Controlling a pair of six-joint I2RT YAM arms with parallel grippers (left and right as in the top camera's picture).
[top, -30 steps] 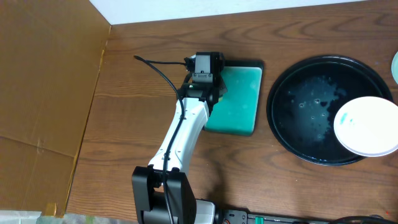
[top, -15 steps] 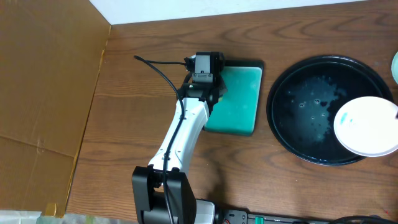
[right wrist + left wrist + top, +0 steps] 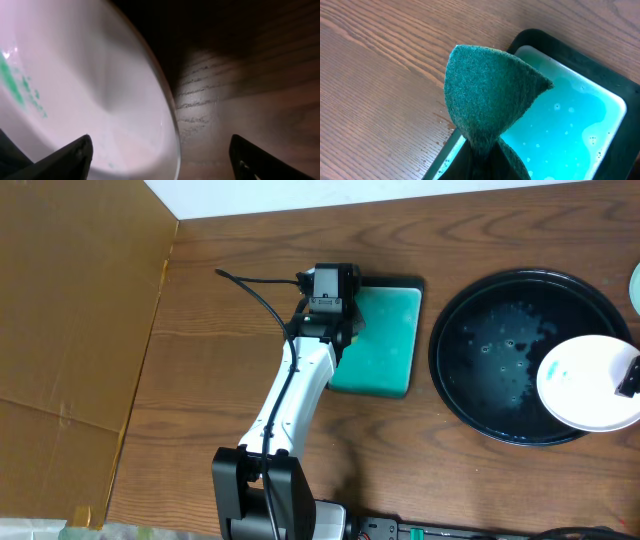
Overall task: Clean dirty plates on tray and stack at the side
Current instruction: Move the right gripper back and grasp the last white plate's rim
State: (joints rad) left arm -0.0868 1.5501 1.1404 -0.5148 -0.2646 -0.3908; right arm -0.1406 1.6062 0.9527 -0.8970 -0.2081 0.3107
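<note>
Overhead, we are reading the white plate as sitting at 4 o'clock inside the round black tray, its outer edge reaching the tray's rim. The right gripper is showing only as a dark tip at 3 o'clock of that plate, so it is by far the nearer arm. The left gripper is hanging well apart, at 9 o'clock of the round tray, over the rectangular teal tray.

From the right wrist, we are seeing its fingers standing wide apart and holding nothing that we can make out. The plate's rim is running between them, roughly from 12 to 6 o'clock. The plate's bowl and its teal smear are lying toward 9 o'clock, and the wooden table toward 3 o'clock. Being round, the plate is offering no long axis. We are judging that the coming move is turning on this rim lying between the fingers.

The left fingers are pinching a green scouring pad, which is fanning toward 12 o'clock above the teal liquid.

Counting, we are finding:
- one plate in full
- one pale sliver at the overhead frame's 3 o'clock edge, possibly a second plate
- no third plate in view
- two trays
- one pad
- two grippers
</note>
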